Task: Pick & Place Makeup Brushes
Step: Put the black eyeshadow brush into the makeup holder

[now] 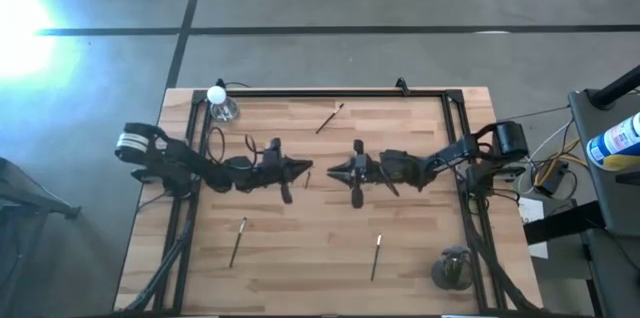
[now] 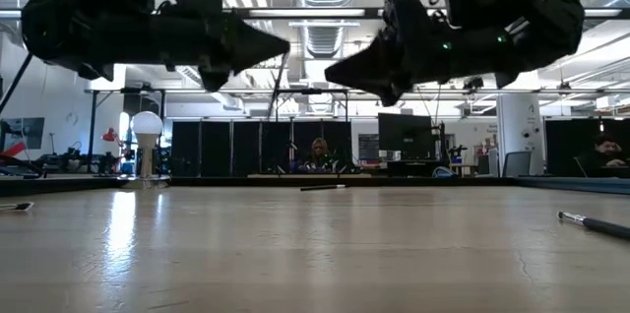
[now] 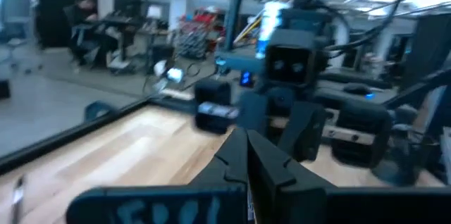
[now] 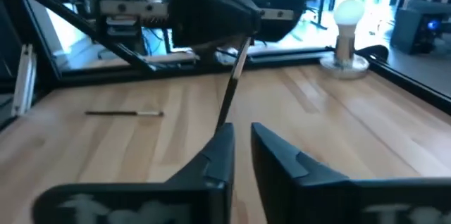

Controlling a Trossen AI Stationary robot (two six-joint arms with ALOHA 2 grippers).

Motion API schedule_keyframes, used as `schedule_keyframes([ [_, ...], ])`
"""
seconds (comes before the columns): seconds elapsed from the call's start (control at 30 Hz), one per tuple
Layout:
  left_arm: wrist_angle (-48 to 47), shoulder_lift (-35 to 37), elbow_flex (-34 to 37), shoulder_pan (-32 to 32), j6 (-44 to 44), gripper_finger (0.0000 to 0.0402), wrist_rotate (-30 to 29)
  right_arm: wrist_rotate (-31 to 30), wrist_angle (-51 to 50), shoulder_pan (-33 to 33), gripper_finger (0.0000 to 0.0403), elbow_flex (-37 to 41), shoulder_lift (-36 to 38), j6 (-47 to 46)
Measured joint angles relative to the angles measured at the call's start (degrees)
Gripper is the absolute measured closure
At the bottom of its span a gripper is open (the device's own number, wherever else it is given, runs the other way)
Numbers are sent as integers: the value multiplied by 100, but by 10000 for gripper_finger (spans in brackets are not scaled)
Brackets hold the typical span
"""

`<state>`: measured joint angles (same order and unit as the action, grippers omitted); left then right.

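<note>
Near brushes: two makeup brushes lie flat on the near part of the table, one near-left point(image 1: 238, 241) and one near-right point(image 1: 377, 256), both running roughly near to far.
Near-right corner: a dark round pot point(image 1: 452, 268) stands by the table's edge.
My left gripper point(image 1: 300, 171): raised over mid-table, pointing right, clamped on a thin brush point(image 4: 231, 90).
Held brush: it hangs steeply from the fingertips, long axis near upright, its lower end slanting away from my right gripper.
My right gripper point(image 1: 333, 171): raised, pointing left, tip to tip with the left one. Its fingers point(image 4: 218, 155) stand slightly parted with nothing between them.
Key relation: the held brush hangs in the small gap between my two grippers, just left of my right gripper.
Far brush: one more point(image 1: 330, 118) lies slanted, far centre.
Far left: a clear bottle with a round white cap point(image 1: 220, 103).
Surface: pale wood-plank table point(image 1: 300, 278), dark frame around it.
Room: a workshop with desks and screens; a person point(image 2: 320, 154) sits far behind.
</note>
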<state>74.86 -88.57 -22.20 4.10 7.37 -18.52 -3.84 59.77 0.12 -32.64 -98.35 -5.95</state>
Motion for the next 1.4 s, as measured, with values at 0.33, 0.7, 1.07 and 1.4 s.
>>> schedule_keyframes([
  [0.33,85,-337,-627,335,-804,401,145,-109,-123,196,244,-739,-235,-47],
  [0.7,151,-333,-847,378,-1046,401,218,-37,-85,240,257,-894,-269,48],
  [1.07,22,-311,-852,381,-937,401,4,-606,-956,540,385,-925,43,-62],
  [1.4,-285,-289,-843,378,-889,401,-55,-2991,-4850,2059,389,-1210,1481,-1639],
])
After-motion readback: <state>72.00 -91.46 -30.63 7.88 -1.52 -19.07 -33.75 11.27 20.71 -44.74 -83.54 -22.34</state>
